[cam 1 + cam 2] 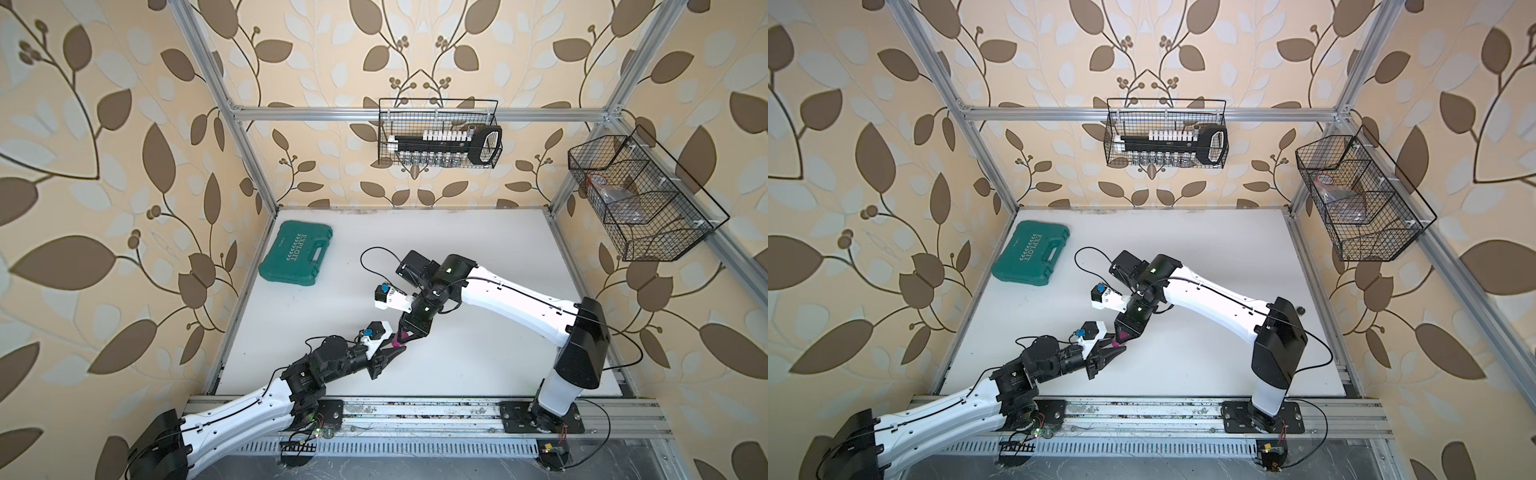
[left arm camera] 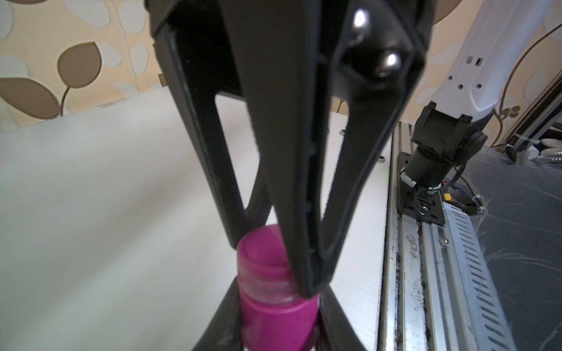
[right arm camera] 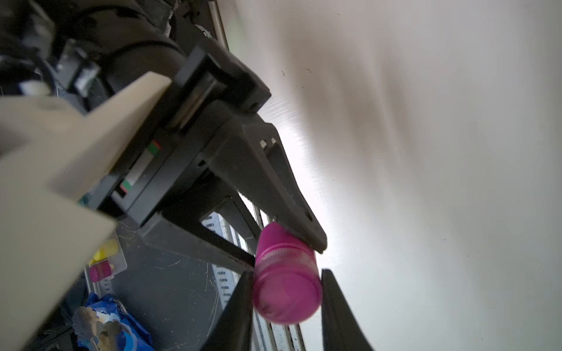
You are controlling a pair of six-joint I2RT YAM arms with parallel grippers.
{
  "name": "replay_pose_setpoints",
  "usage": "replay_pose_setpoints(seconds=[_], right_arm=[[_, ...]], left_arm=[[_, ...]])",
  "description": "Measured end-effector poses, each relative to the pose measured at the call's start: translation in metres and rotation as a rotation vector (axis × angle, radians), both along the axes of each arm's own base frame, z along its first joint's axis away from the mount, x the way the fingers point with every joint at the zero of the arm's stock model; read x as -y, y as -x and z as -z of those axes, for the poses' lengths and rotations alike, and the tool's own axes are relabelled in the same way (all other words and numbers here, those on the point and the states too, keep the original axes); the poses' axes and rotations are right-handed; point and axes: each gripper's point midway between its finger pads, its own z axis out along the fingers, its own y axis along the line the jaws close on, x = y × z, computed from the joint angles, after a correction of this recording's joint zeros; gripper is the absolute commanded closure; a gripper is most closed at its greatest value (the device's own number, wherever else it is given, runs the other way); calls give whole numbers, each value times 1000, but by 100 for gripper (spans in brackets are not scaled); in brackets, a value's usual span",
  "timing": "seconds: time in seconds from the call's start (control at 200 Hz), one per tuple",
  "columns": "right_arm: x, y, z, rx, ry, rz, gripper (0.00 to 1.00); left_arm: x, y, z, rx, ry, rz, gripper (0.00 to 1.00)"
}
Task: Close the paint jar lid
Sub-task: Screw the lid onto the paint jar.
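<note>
Magenta paint jar (image 2: 276, 325) clamped in left end effector (image 1: 395, 352); right end effector (image 1: 402, 338) closed on its lid (image 3: 286, 294) above.

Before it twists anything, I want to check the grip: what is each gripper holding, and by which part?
The left gripper clamps the paint jar by its darker lower body. The right gripper pinches the lid by its sides.

Two baskets (image 1: 384, 124), one case (image 1: 296, 254), one jar (image 2: 273, 322), one lid (image 3: 287, 294).
</note>
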Motion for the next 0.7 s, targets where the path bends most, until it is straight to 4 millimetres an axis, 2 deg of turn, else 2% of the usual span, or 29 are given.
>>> replay_pose_setpoints(seconds=[0.12,0.21,0.265,0.32,0.375,0.475,0.605,0.7], right_arm=[[-2,-1,7,-47,28,80,77],[-3,-1,7,-70,39,125,72],[-3,-1,8,-82,44,148,64],[-3,-1,8,-94,49,171,61],[-6,0,9,-101,47,176,52],[-9,-1,8,-98,42,189,43],[-3,-7,-3,-81,27,216,35],[10,-12,-24,-59,0,237,31]], left_arm=[[-2,-1,6,-9,-19,-11,90],[-3,-1,7,-11,-23,-13,90],[-3,0,7,-10,-21,-13,90],[-3,-1,5,-5,-17,-13,90],[-2,-1,-4,19,12,-14,90],[-1,-1,-15,48,46,-5,90],[0,-2,-24,72,77,-8,90],[1,-3,-28,81,89,-10,90]])
